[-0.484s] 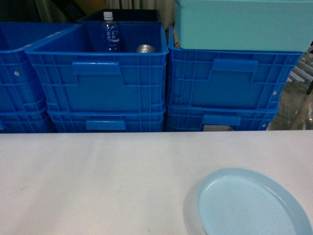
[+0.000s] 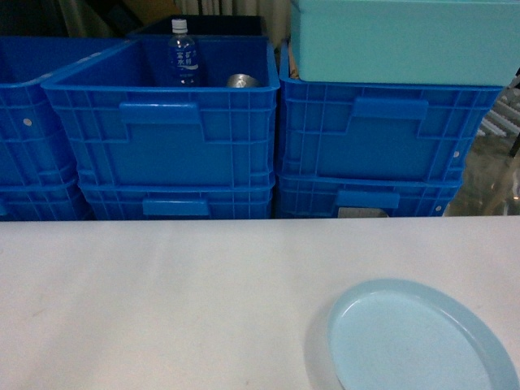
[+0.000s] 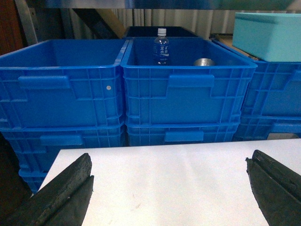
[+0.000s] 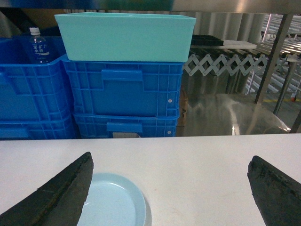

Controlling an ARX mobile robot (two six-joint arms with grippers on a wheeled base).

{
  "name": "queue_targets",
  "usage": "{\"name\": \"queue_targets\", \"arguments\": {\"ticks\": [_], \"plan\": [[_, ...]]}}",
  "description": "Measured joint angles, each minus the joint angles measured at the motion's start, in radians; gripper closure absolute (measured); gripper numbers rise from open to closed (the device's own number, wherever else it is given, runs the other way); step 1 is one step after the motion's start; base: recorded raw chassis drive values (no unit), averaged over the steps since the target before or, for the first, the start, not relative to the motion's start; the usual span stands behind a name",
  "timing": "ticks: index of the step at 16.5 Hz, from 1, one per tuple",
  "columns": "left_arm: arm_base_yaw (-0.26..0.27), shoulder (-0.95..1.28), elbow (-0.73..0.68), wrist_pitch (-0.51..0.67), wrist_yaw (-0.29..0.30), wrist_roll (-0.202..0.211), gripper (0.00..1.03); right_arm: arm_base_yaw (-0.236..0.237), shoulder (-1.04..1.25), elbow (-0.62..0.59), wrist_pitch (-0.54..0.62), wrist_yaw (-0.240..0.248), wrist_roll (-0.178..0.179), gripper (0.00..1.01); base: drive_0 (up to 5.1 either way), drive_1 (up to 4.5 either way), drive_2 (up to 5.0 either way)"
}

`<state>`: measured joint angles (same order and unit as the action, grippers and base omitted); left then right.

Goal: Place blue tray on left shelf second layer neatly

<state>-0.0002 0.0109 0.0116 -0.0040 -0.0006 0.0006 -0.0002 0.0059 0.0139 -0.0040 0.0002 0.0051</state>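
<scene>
The blue tray (image 2: 418, 337), a round pale-blue dish with a low rim, lies flat on the white table (image 2: 162, 301) at the front right. In the right wrist view the blue tray (image 4: 115, 202) sits low and left, partly behind the left finger (image 4: 61, 193). My right gripper (image 4: 171, 159) hangs open over bare table just right of the tray, holding nothing. My left gripper (image 3: 169, 162) is open too, over the table's left part, and the tray does not show in its view. Neither gripper shows in the head view. I cannot make out the left shelf second layer.
Stacked deep-blue crates (image 2: 162, 146) stand right behind the table's far edge. One holds a water bottle (image 2: 184, 55) and a metal can (image 2: 241, 80). A turquoise box (image 2: 402, 41) tops the right stack. Shiny steel posts (image 4: 273, 56) and a steel surface (image 4: 230, 115) lie to the right.
</scene>
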Motion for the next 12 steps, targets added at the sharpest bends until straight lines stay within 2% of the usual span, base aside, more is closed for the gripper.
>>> {"name": "queue_targets", "arguments": {"ticks": [12], "plan": [[0.000, 0.000, 0.000, 0.000, 0.000, 0.000, 0.05, 0.000, 0.000, 0.000, 0.000, 0.000, 0.000, 0.03, 0.0, 0.00, 0.0]]}}
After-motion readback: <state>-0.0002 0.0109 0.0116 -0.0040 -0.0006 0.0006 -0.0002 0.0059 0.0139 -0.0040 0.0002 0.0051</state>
